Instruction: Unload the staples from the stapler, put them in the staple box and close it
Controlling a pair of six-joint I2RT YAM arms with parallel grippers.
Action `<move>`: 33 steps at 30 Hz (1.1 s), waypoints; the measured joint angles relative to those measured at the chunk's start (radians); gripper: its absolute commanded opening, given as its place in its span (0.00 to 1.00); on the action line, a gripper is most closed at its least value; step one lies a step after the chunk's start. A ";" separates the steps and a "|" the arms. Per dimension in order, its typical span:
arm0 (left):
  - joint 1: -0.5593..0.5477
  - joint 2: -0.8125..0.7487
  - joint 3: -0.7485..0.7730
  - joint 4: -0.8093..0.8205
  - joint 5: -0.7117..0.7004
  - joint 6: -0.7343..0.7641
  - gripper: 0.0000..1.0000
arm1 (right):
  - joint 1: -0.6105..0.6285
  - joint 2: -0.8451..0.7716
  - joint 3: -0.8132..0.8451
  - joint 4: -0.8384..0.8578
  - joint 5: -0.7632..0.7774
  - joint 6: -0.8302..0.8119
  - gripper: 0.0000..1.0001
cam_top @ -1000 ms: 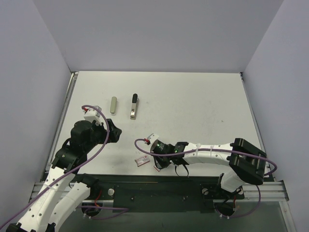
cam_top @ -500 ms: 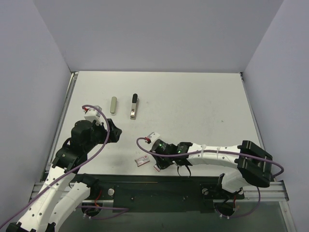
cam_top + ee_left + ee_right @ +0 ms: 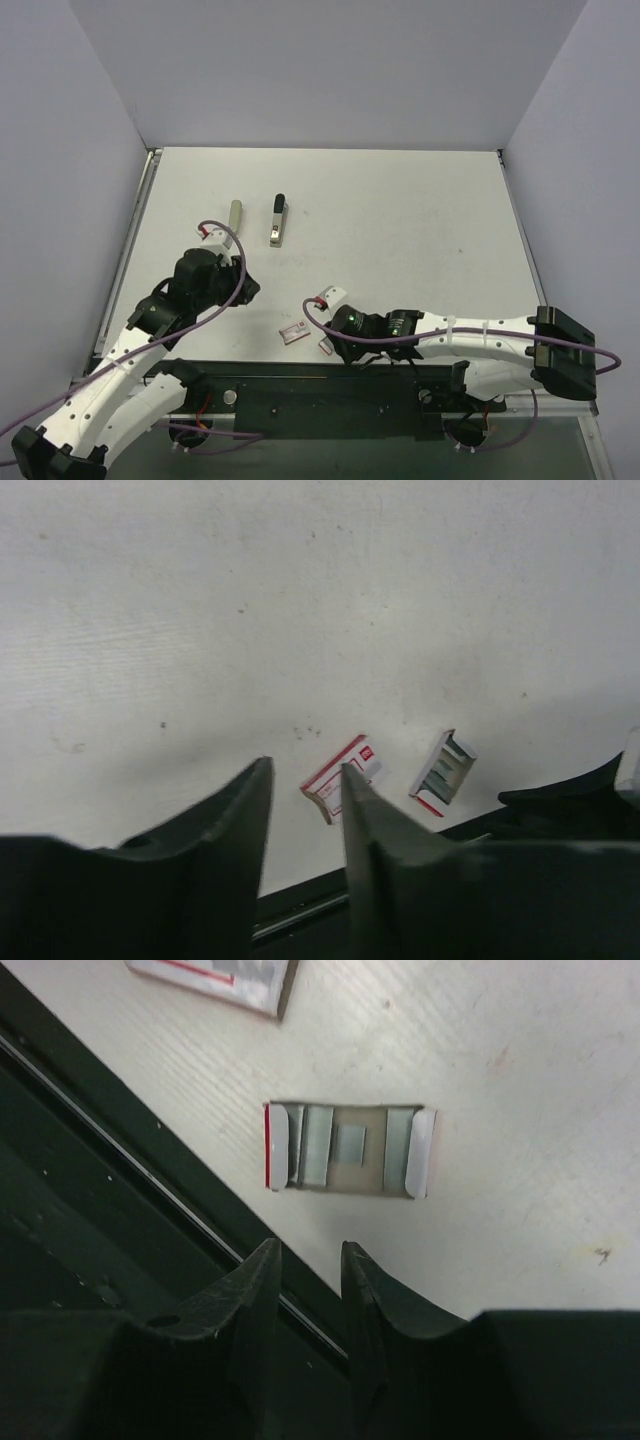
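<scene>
Stapler [image 3: 277,220]: lies flat at the 11 o'clock part of the table [image 3: 420,230], black end toward 12. Judged light, rigid and slick; grip mid-body across the long sides. Left gripper [image 3: 305,765] and right gripper [image 3: 310,1245]: slightly parted, empty, well apart from it.

Print on the red-and-white box [image 3: 343,770] is unreadable.
</scene>
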 measured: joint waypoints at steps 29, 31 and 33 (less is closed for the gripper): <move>-0.308 0.120 -0.246 0.078 -0.138 -0.264 0.00 | 0.096 0.058 -0.169 0.233 0.081 0.290 0.00; -0.308 0.133 -0.259 0.101 -0.131 -0.267 0.00 | 0.096 0.070 -0.168 0.250 0.089 0.301 0.00; -0.310 0.156 -0.275 0.127 -0.116 -0.268 0.00 | 0.096 0.085 -0.160 0.261 0.097 0.312 0.00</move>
